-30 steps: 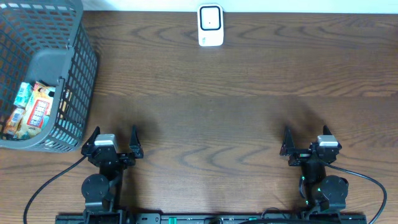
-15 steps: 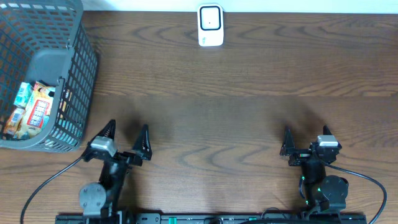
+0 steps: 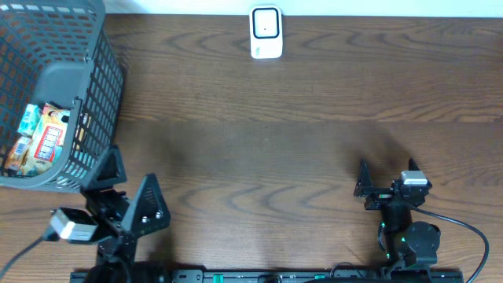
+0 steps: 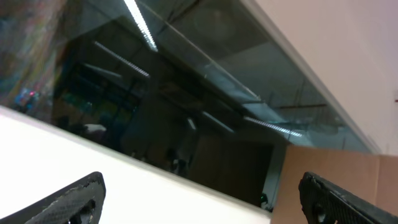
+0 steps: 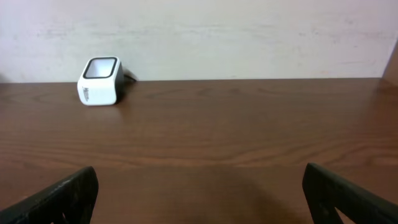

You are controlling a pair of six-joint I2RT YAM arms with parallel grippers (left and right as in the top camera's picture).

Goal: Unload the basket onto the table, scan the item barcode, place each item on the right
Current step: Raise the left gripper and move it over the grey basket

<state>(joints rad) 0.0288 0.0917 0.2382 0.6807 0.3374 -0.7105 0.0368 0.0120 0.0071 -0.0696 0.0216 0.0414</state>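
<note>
Dark wood-grain surface (image 3: 314, 118) against a plain pale wall (image 5: 249, 37).
In the right wrist view the wall fills the upper part of the frame above the brown surface. The left wrist view shows a dark window (image 4: 155, 124) reflecting strip lights (image 4: 140, 25), with a brown panel (image 4: 336, 174) at lower right.

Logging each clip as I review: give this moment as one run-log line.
left gripper: open, empty, tilted up beside basket | right gripper: open, empty | scanner: far side, untouched | items: in basket
</note>
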